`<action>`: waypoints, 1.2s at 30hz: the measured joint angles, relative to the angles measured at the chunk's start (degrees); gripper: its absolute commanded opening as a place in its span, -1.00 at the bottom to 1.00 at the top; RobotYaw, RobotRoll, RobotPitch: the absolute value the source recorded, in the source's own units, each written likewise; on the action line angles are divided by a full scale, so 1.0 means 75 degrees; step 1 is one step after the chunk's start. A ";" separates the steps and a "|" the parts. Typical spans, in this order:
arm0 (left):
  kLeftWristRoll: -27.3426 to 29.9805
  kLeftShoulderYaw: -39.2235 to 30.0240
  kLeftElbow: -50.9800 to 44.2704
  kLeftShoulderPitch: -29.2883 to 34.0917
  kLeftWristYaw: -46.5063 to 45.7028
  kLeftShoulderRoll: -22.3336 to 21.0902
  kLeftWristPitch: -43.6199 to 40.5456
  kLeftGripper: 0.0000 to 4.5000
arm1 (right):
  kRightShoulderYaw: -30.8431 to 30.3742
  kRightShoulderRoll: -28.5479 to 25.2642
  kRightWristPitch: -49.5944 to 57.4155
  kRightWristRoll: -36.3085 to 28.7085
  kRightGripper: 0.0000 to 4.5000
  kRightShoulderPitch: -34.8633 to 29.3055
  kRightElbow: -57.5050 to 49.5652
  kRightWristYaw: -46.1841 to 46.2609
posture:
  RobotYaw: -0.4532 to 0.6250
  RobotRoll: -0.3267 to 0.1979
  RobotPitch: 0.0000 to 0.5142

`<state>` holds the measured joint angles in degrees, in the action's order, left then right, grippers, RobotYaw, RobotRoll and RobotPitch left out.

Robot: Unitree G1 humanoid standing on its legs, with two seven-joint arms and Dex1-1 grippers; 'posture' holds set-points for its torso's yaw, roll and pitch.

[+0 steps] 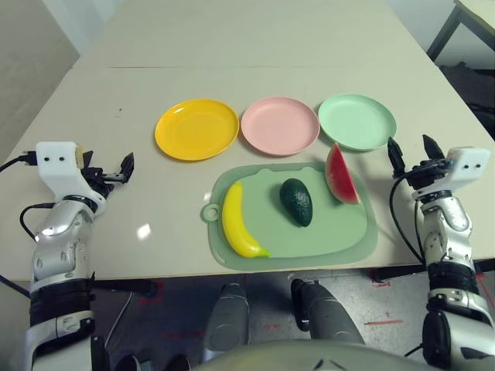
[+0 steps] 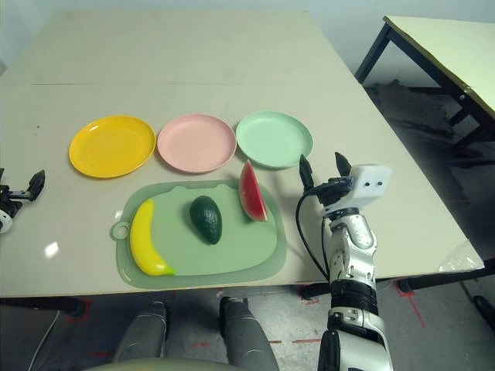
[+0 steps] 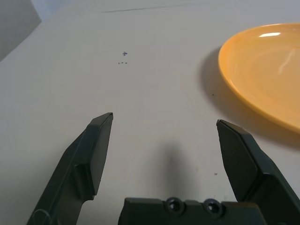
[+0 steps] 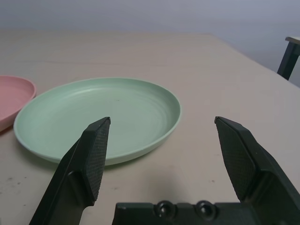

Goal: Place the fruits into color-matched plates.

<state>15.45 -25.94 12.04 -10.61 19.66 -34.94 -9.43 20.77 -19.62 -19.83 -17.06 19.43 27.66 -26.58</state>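
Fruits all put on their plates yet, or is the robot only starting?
Only starting. Nothing is done: the banana, avocado and watermelon wedge all lie on the green mat. The yellow plate, pink plate and mint plate are empty. The left hand and right hand are open, holding nothing.

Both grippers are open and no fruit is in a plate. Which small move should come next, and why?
Probably the right gripper should move toward the watermelon wedge: it lies on the mat nearest that gripper, which is open and holds nothing.
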 measured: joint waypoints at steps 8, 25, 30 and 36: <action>0.0006 -0.0042 -0.0159 0.0016 -0.0018 -0.0041 -0.0060 1.00 | 0.0020 -0.0245 -0.0081 -0.0026 0.98 0.0066 0.0185 -0.0243 | 0.06 0.25 -0.20; 0.2361 -0.0050 -0.2498 0.1262 0.2776 -0.0510 -0.1194 1.00 | 0.0713 -0.1169 0.0454 -0.0428 0.98 0.0340 0.0919 0.0254 | -0.04 0.25 -0.15; 0.2762 0.0957 -0.3182 0.1377 0.5027 -0.1787 -0.1621 1.00 | 0.1239 -0.1455 0.1645 -0.0891 0.98 -0.0040 0.0339 0.0734 | -0.17 0.25 -0.17; 0.3133 0.1181 -0.3120 0.0595 0.6402 -0.2095 -0.1601 1.00 | 0.0732 -0.2160 0.3023 -0.0572 0.98 0.0281 -0.0941 0.0936 | -0.23 0.25 -0.24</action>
<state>38.95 -17.08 -11.37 -6.15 67.67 -50.66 -21.43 26.26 -35.82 2.84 -21.36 21.54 20.60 -19.56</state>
